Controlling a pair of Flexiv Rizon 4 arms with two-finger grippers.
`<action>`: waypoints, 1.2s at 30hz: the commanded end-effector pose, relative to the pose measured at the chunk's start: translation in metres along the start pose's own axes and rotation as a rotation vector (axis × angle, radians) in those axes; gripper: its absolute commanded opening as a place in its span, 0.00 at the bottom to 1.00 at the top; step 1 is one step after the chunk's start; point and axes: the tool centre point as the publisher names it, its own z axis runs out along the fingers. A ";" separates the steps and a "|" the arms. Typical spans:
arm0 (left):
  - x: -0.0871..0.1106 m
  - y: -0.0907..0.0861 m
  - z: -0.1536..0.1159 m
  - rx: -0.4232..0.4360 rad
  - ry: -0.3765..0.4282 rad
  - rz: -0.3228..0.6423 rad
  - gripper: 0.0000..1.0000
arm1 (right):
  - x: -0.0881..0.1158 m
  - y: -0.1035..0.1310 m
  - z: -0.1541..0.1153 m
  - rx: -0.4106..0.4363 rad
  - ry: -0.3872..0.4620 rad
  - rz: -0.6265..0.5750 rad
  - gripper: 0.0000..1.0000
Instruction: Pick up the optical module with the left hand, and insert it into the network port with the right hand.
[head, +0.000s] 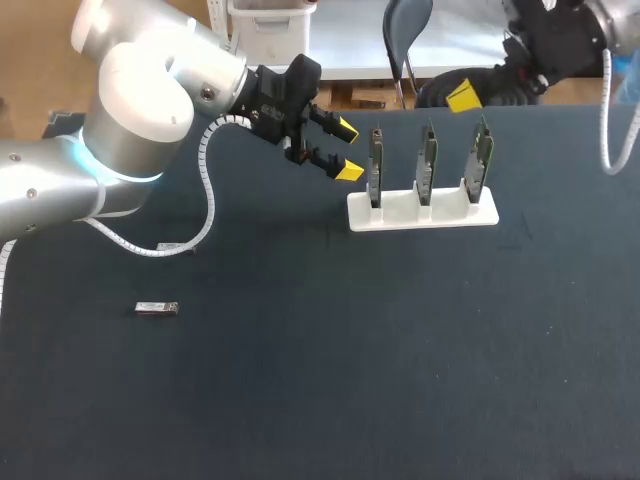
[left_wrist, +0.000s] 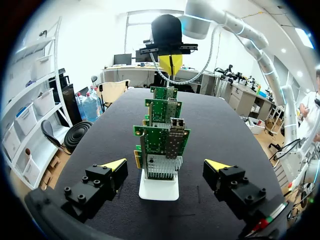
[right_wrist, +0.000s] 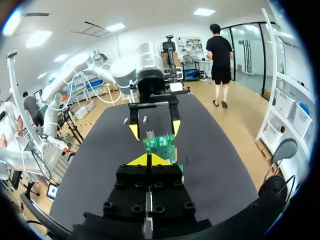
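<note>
Just off the left end of the rack, the left gripper hangs above the table with its yellow-tipped fingers spread wide and nothing between them; from its wrist they frame the row of boards from a little way back. Across the rack from it, the right gripper has its tips pressed together, empty. The white rack holds three green circuit boards upright in a row; the one nearest the left gripper carries a metal network port. The optical module lies flat on the dark table, well apart from both grippers, on the left arm's side. That arm comes in bent, its wrist pointing along the row.
</note>
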 end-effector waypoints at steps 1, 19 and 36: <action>-0.001 -0.002 0.000 -0.005 0.003 -0.002 1.00 | 0.005 0.001 -0.001 0.001 0.014 0.003 0.00; -0.001 -0.002 0.000 -0.005 0.003 -0.002 1.00 | 0.014 0.008 0.004 -0.012 0.042 0.003 0.00; -0.001 -0.002 0.000 -0.005 0.003 -0.002 1.00 | 0.014 0.008 0.005 0.030 0.065 0.016 1.00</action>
